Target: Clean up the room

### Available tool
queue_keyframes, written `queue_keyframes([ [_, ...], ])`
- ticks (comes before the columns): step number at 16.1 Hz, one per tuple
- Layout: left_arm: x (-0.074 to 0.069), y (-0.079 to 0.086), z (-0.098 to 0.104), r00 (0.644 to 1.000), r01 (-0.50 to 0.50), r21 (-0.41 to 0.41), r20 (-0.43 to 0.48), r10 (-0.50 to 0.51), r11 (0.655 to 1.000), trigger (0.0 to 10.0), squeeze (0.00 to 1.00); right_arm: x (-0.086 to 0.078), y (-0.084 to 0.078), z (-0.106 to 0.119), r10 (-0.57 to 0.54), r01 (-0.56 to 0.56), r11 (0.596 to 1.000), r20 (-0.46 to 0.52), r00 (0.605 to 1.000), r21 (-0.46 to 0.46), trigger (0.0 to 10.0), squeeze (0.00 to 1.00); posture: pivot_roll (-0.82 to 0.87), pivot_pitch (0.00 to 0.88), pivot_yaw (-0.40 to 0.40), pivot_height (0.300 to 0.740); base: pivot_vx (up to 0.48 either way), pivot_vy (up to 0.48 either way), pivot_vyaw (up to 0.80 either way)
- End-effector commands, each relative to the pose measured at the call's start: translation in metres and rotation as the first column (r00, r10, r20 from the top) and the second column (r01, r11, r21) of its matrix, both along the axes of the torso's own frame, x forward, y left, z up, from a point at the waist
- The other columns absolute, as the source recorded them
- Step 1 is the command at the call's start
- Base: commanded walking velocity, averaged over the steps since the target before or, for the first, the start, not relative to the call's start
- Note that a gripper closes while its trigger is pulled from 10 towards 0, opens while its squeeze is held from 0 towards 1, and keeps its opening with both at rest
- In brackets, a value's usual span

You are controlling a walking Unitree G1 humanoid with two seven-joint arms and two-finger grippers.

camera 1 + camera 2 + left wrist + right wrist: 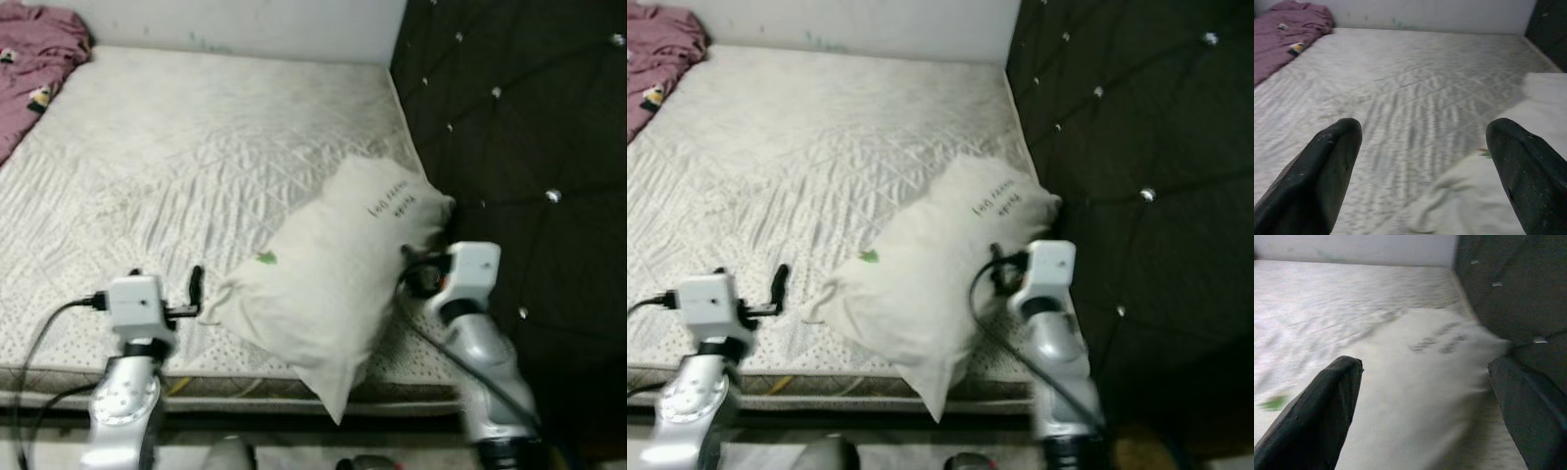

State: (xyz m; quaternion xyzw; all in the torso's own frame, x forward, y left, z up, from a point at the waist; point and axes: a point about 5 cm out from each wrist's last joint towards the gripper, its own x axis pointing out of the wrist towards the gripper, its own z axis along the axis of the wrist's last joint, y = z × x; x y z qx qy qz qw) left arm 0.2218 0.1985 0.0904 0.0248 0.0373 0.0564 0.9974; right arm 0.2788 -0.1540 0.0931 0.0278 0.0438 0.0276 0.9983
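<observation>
A white pillow [338, 279] lies slantwise on the bare quilted mattress [186, 166], its upper corner at about two o'clock touching the dark tufted headboard [529, 127], its lower corner overhanging the mattress edge at six o'clock. The left gripper [1422, 176] hovers just beside the pillow's nine o'clock side, fingers spread wide, holding nothing. The right gripper [1425, 411] sits at the pillow's three o'clock edge, fingers likewise spread apart over the fabric. A maroon blanket [34, 59] lies bunched at ten o'clock.
</observation>
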Motion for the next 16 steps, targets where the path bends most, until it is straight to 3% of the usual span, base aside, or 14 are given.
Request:
queue_keyframes([
  [1, 0.0006, -0.0027, 0.0017, 1.0, 0.015, 0.001, 0.003, -0.015, 1.0, 10.0, 0.0, -0.0014, -0.008, 0.0023, -0.027, 0.027, 1.0, 0.002, 1.0, -0.015, 10.0, 0.0, 0.04, 0.097, -0.04, 0.74, 0.0, 0.42, 0.0],
  [5, -0.0002, -0.0012, 0.0039, 1.0, 0.002, 0.032, 0.017, -0.002, 0.999, 10.0, 0.0, -0.0015, -0.0081, 0.0023, -0.03, 0.03, 0.999, 0.001, 1.0, -0.015, 10.0, 0.0, 0.04, 0.103, -0.039, 0.74, 0.0, 0.0, 0.0],
  [6, 0.0, 0.0007, 0.0053, 1.0, -0.024, 0.088, 0.012, 0.023, 0.996, 10.0, 0.0, -0.0015, -0.008, 0.0023, -0.033, 0.033, 0.999, 0.0, 0.999, -0.015, 10.0, 0.0, 0.04, 0.103, -0.039, 0.74, 0.0, 0.0, 0.0],
  [9, 0.0009, 0.0, 0.0053, 1.0, 0.005, 0.025, 0.023, -0.006, 1.0, 10.0, 0.0, -0.0015, -0.0077, 0.0027, -0.034, 0.034, 0.999, -0.001, 0.999, -0.016, 10.0, 0.0, 0.04, 0.116, -0.038, 0.74, 0.0, 0.0, 0.0],
  [16, -0.0005, -0.0005, 0.0054, 1.0, 0.007, 0.038, 0.02, -0.008, 0.999, 10.0, 0.0, -0.0022, -0.0087, 0.0028, -0.036, 0.036, 0.999, -0.002, 0.999, -0.017, 10.0, 0.0, 0.04, 0.118, -0.041, 0.74, 0.0, 0.0, 0.0],
])
